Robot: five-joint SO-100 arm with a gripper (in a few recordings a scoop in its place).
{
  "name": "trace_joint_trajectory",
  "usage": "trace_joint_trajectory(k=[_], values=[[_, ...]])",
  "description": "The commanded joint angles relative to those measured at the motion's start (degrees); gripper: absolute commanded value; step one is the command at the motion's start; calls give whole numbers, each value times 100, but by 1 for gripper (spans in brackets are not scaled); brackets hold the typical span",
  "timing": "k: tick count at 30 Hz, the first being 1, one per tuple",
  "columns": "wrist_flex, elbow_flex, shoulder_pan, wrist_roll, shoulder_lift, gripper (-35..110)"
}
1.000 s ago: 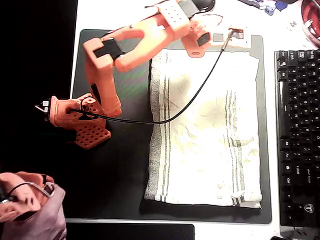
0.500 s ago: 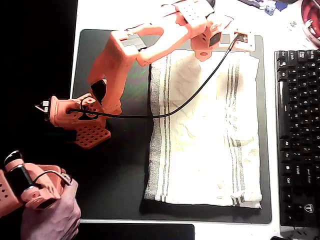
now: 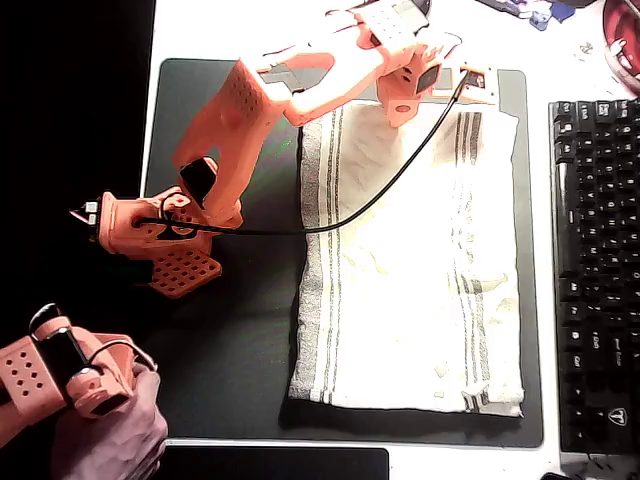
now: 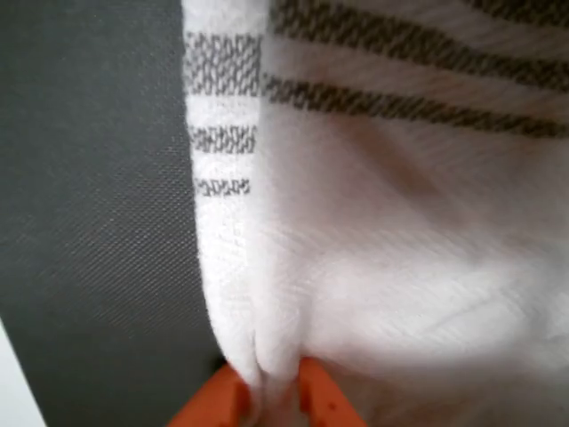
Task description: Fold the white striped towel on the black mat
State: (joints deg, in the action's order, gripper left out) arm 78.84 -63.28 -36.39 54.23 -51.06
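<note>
My arm has reached further over the mat [image 3: 240,330]; end effector [image 4: 274,391] now pinches the towel [image 3: 410,270] edge at the far end.

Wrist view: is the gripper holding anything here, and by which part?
The gripper pinches the white striped towel by a bunched fold at its edge, over the black mat.

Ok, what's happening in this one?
An orange robot arm is working on a white striped towel spread on a black mat. Its gripper has pinched a bit of the towel's top edge, as the wrist view shows. The rest of the towel lies flat and unfolded, beside a keyboard.
</note>
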Motion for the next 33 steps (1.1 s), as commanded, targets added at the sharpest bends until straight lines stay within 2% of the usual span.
trace_joint_trajectory(k=[1, 8, 19, 33], values=[[9, 97, -9, 79, -35, 0], [123, 141, -70, 149, -466, 0], [703, -158, 18, 308, -2101, 0], [1573, -967, 1600, 923, -4043, 0]])
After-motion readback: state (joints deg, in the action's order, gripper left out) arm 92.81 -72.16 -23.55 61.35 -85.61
